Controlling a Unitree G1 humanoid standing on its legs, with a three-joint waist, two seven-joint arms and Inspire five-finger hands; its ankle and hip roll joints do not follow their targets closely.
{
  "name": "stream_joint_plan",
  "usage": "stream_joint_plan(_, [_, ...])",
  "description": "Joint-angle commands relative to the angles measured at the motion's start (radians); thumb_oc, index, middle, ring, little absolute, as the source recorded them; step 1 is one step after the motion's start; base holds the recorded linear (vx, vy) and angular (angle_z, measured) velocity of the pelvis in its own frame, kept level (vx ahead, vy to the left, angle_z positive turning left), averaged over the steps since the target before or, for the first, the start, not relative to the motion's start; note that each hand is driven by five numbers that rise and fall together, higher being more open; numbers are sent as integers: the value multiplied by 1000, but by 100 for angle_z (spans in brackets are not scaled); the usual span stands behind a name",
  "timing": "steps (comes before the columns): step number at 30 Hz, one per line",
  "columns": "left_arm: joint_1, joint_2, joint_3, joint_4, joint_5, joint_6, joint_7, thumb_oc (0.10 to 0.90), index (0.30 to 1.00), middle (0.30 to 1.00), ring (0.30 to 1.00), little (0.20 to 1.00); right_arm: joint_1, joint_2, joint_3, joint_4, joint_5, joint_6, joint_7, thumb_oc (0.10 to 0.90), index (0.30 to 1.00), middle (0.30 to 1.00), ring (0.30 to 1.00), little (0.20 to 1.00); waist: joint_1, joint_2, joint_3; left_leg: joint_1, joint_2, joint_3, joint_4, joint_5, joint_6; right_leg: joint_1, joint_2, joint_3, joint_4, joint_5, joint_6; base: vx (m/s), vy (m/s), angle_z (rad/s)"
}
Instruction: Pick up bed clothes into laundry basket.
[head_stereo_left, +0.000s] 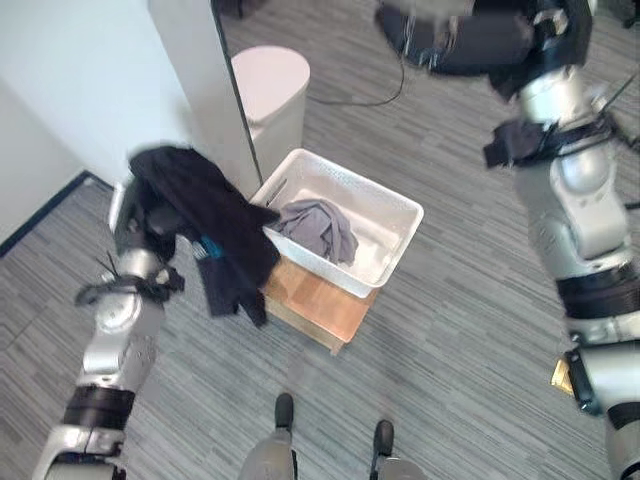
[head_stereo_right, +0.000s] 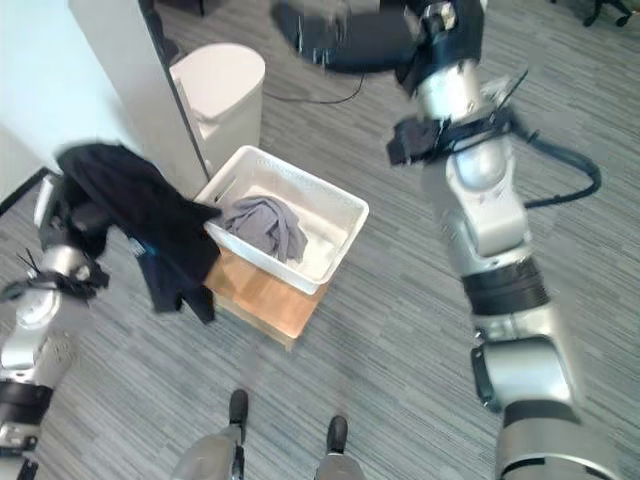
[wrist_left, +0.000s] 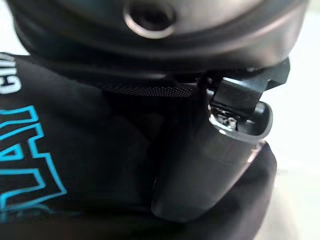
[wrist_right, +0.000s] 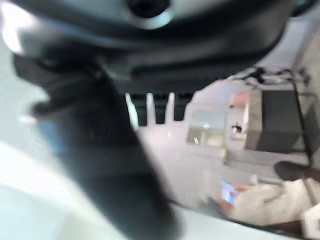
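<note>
Left hand (head_stereo_left: 160, 222) was raised at the left, wrapped in a black garment (head_stereo_left: 215, 225) with blue print; fingers closed on the cloth, holding it. The garment hung down just beside the white laundry basket (head_stereo_left: 395, 215), overlapping its near-left rim. A grey garment (head_stereo_left: 320, 228) lay inside the basket, which sat on a wooden stand (head_stereo_left: 315, 300). Right hand (head_stereo_right: 330, 35) was held high, far from the basket; fingers unclear.
</note>
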Motion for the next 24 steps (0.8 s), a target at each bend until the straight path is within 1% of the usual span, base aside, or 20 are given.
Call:
stream_joint_plan(1, [-90, 63, 34, -45, 62, -130, -18, 400, 300, 300, 300, 300, 97, -50, 3, -55, -49, -3, 46, 800, 900, 900, 900, 900, -53, 19, -214, 33, -24, -6, 0, -104, 1, -43, 11, 41, 15, -21, 6, 0, 0, 0])
stream_joint_plan(2, [-128, 98, 19, -56, 62, -132, -35, 400, 300, 300, 300, 300, 190, -39, -31, -85, -56, -2, 67, 800, 900, 900, 900, 900, -75, 37, -220, 39, -25, 0, 0, -105, -1, -41, 9, 49, 15, -19, 7, 23, -3, -4])
stream_joint_plan(3, [-155, 131, -2, -52, 61, -132, -47, 400, 300, 300, 300, 300, 238, -27, -43, -98, -46, -4, 84, 800, 900, 900, 900, 900, -83, 43, -226, 41, -25, 2, 0, -105, -1, -39, 8, 51, 14, -20, 8, 20, -12, -7])
stream_joint_plan(5, [-195, 185, -4, -56, 70, -139, -48, 400, 300, 300, 300, 300, 306, -24, -75, -109, -60, -9, 99, 800, 900, 900, 900, 900, -100, 58, -231, 42, -27, 7, 0, -104, -2, -40, 5, 55, 14, -18, 10, 8, -14, -16])
stream_joint_plan(6, [-202, 187, -12, -53, 69, -140, -48, 400, 300, 300, 300, 300, 314, -21, -81, -114, -61, -8, 99, 800, 900, 900, 900, 900, -97, 55, -232, 42, -27, 7, 0, -104, -3, -40, 6, 55, 14, -18, 10, 19, 1, -18])
stream_joint_plan(7, [-252, 247, -17, -49, 84, -152, -40, 400, 300, 300, 300, 300, 370, -16, -101, -118, -69, -14, 111, 800, 900, 900, 900, 900, -115, 72, -240, 42, -28, 12, 0, -102, -4, -40, 3, 61, 14, -16, 12, 21, 0, -17])
stream_joint_plan(9, [-326, 308, -45, -17, 75, -168, -31, 400, 300, 300, 300, 300, 441, 9, -129, -108, -57, -25, 116, 800, 900, 900, 900, 900, -131, 87, -247, 42, -30, 16, 0, -101, -6, -43, 3, 64, 13, -14, 15, 18, -8, -9])
stream_joint_plan(12, [-441, 355, -102, 63, 47, -180, -19, 400, 300, 300, 300, 300, 511, 36, -147, -125, -44, -34, 135, 800, 900, 900, 900, 900, -153, 101, -255, 41, -29, 23, 0, -100, -10, -44, 1, 67, 13, -13, 19, 7, -11, -12])
stream_joint_plan(13, [-454, 356, -114, 71, 45, -182, -21, 400, 300, 300, 300, 300, 514, 38, -150, -127, -43, -34, 136, 800, 900, 900, 900, 900, -152, 99, -255, 41, -28, 22, 0, -100, -10, -44, 1, 66, 13, -13, 19, 4, -18, -6])
stream_joint_plan(14, [-517, 362, -160, 131, 20, -180, -21, 400, 300, 300, 300, 300, 554, 55, -155, -134, -21, -39, 149, 800, 900, 900, 900, 900, -170, 109, -254, 41, -27, 28, 0, -100, -12, -46, 0, 70, 13, -11, 21, 0, 0, 0])
stream_joint_plan(15, [-565, 361, -197, 172, -2, -179, -28, 400, 300, 300, 300, 300, 576, 66, -157, -143, -2, -37, 163, 800, 900, 900, 900, 900, -179, 111, -254, 42, -27, 31, 0, -101, -13, -47, 0, 73, 12, -9, 22, 0, 0, 0])
stream_joint_plan(17, [-619, 371, -243, 224, -13, -170, -38, 400, 300, 300, 300, 300, 606, 72, -152, -153, 15, -35, 179, 800, 900, 900, 900, 900, -198, 120, -253, 44, -27, 40, 0, -101, -14, -50, 1, 81, 13, -7, 25, -3, -4, -4])
stream_joint_plan(19, [-692, 362, -310, 292, -39, -164, -60, 400, 300, 300, 300, 300, 636, 84, -150, -166, 52, -31, 207, 800, 900, 900, 900, 900, -213, 122, -254, 43, -26, 47, 0, -101, -16, -54, 1, 89, 13, -5, 27, -4, -3, -10])
stream_joint_plan(22, [-802, 358, -405, 387, -28, -150, -97, 400, 300, 300, 300, 300, 676, 97, -132, -199, 173, -6, 298, 800, 900, 900, 900, 900, -239, 128, -250, 43, -23, 59, 0, -100, -18, -61, 0, 99, 14, -2, 30, -14, 8, -8])
stream_joint_plan(23, [-842, 321, -434, 470, -45, -129, -125, 400, 300, 300, 300, 300, 696, 100, -124, -233, 231, 8, 347, 800, 900, 900, 900, 900, -257, 130, -247, 45, -22, 63, 0, -102, -18, -64, 0, 104, 15, 0, 31, -4, -1, -20])
stream_joint_plan(24, [-872, 301, -453, 514, -49, -123, -140, 400, 300, 300, 300, 300, 709, 102, -131, -246, 264, 12, 365, 800, 900, 900, 900, 900, -266, 129, -245, 45, -22, 67, 0, -104, -19, -67, 0, 107, 16, 0, 33, -3, -3, -19])
